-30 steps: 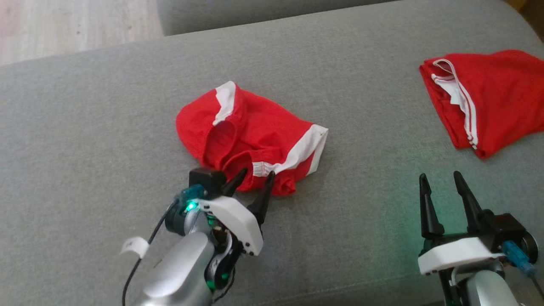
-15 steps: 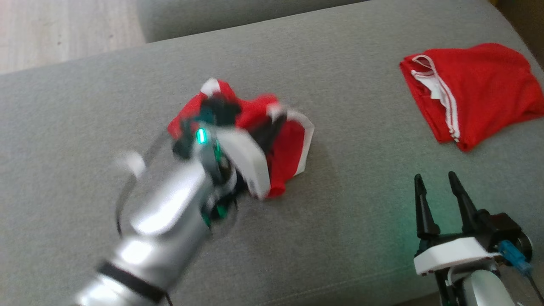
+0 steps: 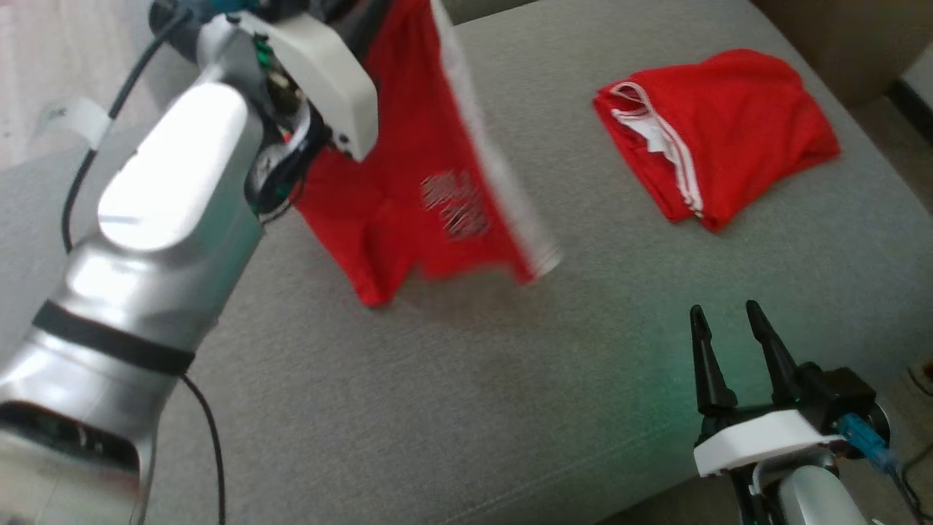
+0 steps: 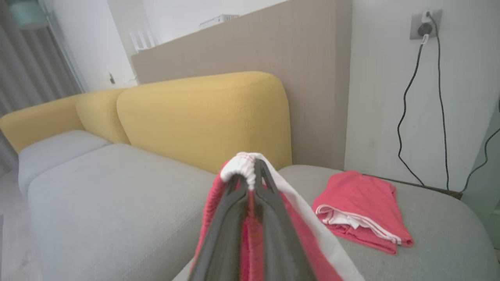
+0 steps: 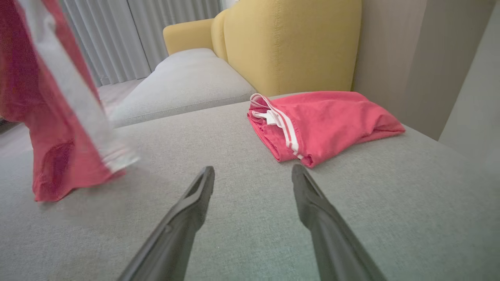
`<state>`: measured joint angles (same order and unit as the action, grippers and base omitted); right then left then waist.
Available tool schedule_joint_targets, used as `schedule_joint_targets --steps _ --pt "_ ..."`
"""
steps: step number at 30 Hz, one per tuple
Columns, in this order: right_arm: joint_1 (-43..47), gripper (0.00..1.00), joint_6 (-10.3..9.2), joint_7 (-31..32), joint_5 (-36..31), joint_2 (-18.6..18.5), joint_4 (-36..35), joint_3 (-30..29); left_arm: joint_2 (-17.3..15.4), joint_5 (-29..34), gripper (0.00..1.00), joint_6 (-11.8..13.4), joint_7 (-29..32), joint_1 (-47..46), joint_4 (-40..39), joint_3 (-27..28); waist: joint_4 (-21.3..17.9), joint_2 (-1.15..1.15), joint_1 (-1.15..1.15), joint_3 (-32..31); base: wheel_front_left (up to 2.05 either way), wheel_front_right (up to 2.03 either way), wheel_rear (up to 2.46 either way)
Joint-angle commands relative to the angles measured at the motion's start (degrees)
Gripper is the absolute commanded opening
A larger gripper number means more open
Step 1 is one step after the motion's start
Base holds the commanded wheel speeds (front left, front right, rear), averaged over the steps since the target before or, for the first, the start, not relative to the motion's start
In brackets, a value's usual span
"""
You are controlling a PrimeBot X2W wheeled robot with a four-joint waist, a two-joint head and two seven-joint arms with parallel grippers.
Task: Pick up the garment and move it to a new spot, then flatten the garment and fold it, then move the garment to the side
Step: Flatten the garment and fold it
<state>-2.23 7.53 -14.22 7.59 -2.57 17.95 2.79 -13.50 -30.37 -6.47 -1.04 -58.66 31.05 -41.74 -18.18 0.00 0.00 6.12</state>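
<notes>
A red garment point(image 3: 408, 197) with a white side stripe hangs in the air above the grey sofa seat point(image 3: 466, 394), its lower edge just off the cushion. My left gripper point(image 4: 254, 171) is shut on its white waistband, held high at the top left of the head view. In the right wrist view the hanging garment point(image 5: 47, 117) shows at the left. My right gripper point(image 3: 725, 321) stands open and empty over the seat's front right, its two fingers apart point(image 5: 252, 175).
A second red garment point(image 3: 714, 138) with white trim lies folded at the seat's far right point(image 5: 320, 121). Yellow backrests point(image 4: 203, 117) rise behind the seat. A wall socket with black cables point(image 4: 424, 27) is at the right, and wooden floor lies to the left.
My left gripper closed on the crumpled garment and lifted it high off the seat, so it now hangs unfurled. The head camera has shifted, too. The right gripper moved a little.
</notes>
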Motion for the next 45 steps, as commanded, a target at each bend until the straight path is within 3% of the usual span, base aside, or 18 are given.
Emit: schedule_joint_targets --steps 1,6,13,20,26,29,32,39,40,41,42,45 --pt "-2.30 1.00 -0.04 -0.78 0.17 -0.31 -1.44 0.98 -0.99 0.48 0.00 -0.16 -2.29 -5.09 -0.76 2.48 -1.22 0.00 0.00 -0.04 0.00 0.00 0.00" --pt "-2.38 1.00 -0.04 -0.78 0.22 -0.31 -1.59 0.21 -0.16 -0.95 0.00 -0.71 -8.89 -5.36 0.80 2.22 -2.30 0.00 0.00 0.16 0.00 0.00 0.00" --pt "-1.22 1.00 -0.04 -0.78 -0.17 -0.31 -1.84 -1.49 -1.20 -6.98 0.00 -0.99 -9.13 2.18 -5.81 -2.80 -0.38 0.00 0.00 0.15 0.00 0.00 0.00" --pt "-0.23 1.00 -0.04 -0.78 -0.85 -0.31 -2.14 -3.32 -10.64 -15.21 0.00 -0.57 -2.18 21.38 -22.40 -9.02 4.67 0.00 0.00 -0.04 0.00 0.00 0.00" --pt "0.47 1.00 -0.04 -0.78 -1.94 -0.31 -2.34 -3.99 -20.43 -19.98 0.00 4.17 3.05 37.30 -32.89 -11.85 10.82 0.00 0.00 0.42 0.00 0.00 0.00" --pt "-0.14 1.00 -0.04 -0.78 -2.28 -0.31 -2.49 -3.68 -22.40 -20.83 0.00 6.58 0.99 41.45 -32.09 -10.95 13.21 0.00 0.00 0.77 0.00 0.00 0.00" --pt "-0.53 1.00 -0.04 -0.78 -2.87 -0.31 -2.44 -3.12 -22.00 -21.00 0.00 7.52 -2.80 43.20 -28.22 -9.69 15.32 0.00 0.00 0.81 0.00 0.00 0.00" --pt "-0.56 1.00 -0.04 -0.78 -4.21 -0.31 -2.23 -3.22 -18.69 -21.09 0.00 6.57 -10.22 44.16 -18.50 -8.05 17.90 0.00 0.00 0.53 0.00 0.00 0.00" --pt "-0.53 1.00 -0.04 -0.78 -4.31 -0.31 -2.17 -3.33 -18.11 -20.97 0.08 6.57 -10.99 44.20 -17.61 -7.78 18.09 0.00 0.00 0.43 0.00 0.00 0.00" --pt "-0.48 1.00 -0.04 -0.78 -4.38 -0.31 -2.10 -3.43 -17.44 -20.80 0.51 6.76 -11.83 44.28 -16.96 -7.25 18.25 0.00 0.00 0.30 0.00 0.00 0.00" --pt "-0.44 1.00 -0.04 -0.78 -4.43 -0.31 -2.02 -3.49 -16.75 -20.85 1.00 7.10 -12.38 44.57 -16.30 -6.70 18.35 0.00 0.00 0.12 0.00 0.00 0.00" --pt "0.00 1.00 -0.04 -0.78 -4.36 -0.31 -1.62 -3.55 -14.58 -19.67 1.00 9.24 -13.59 46.01 -14.83 -4.51 18.42 0.00 0.00 -0.96 0.00 0.00 0.00"
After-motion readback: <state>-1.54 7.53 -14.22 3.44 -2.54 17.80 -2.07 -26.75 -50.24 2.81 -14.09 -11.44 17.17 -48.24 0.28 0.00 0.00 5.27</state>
